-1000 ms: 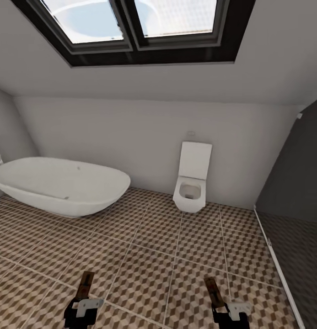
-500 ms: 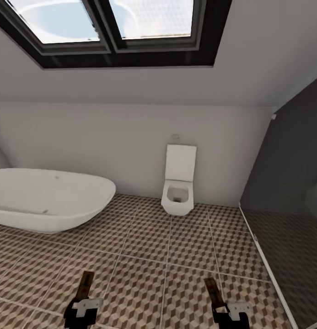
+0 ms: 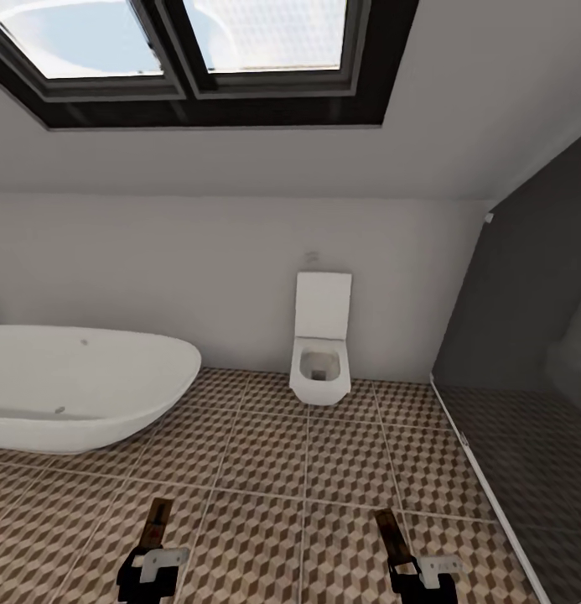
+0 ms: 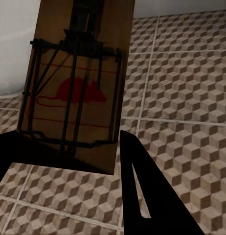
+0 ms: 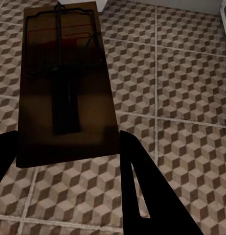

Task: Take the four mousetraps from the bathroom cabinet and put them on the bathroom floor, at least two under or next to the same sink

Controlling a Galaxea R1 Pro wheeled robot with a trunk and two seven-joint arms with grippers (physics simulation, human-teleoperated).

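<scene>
At the bottom of the head view, left and right of centre, I carry two mousetraps above the bathroom floor [image 3: 265,453]. My left end effector [image 3: 153,560] is pinching the left mousetrap [image 3: 157,522], a tan board that sticks forward and up from the fingers; in the left wrist view this mousetrap [image 4: 76,83] shows its dark wire frame and a red mark, held between my dark fingers [image 4: 152,196]. My right end effector [image 3: 417,570] is pinching the right mousetrap [image 3: 391,537] the same way; in the right wrist view that board [image 5: 64,83] looks darker, and its red mark is faint, perhaps shaded. Both hang clear of the cube-patterned tiles. Further out, a white bathtub [image 3: 80,386] sits at the middle left, a white toilet [image 3: 322,348] stands against the back wall at centre, a skylight [image 3: 198,50] fills the upper left, and a dark glass partition [image 3: 525,335] runs down the right.
</scene>
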